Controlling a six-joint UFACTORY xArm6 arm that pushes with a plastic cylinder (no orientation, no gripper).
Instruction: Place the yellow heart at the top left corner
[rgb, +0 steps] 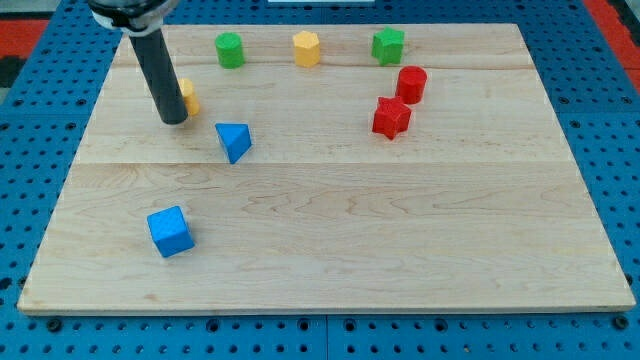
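Camera view, the only one: a pale wooden board (330, 250) on a blue pegboard surface (40, 110). Near the view's upper left, a dark rod coming down from the top edge, with my tip (174, 120) resting on the board. No jaws or hand here, just the bare rod end, holding nothing. Tucked right behind the rod on its right side, the yellow heart (189, 97), mostly hidden, only a sliver showing; touching or merely just beside the tip, impossible to tell. Already in the board's upper-left area, a little short of the corner itself. Along the top edge, from left to right: a green cylinder (230, 49), a yellow hexagon-like block (306, 48), a green star-like block (389, 45). Toward the right, a red cylinder (411, 84) with a red star (391, 118) just below it, close together. Just to the lower right of the tip, a blue triangle (234, 141), near but apart. Farther down, toward the view's lower left, a blue cube (170, 231), well apart from everything else.
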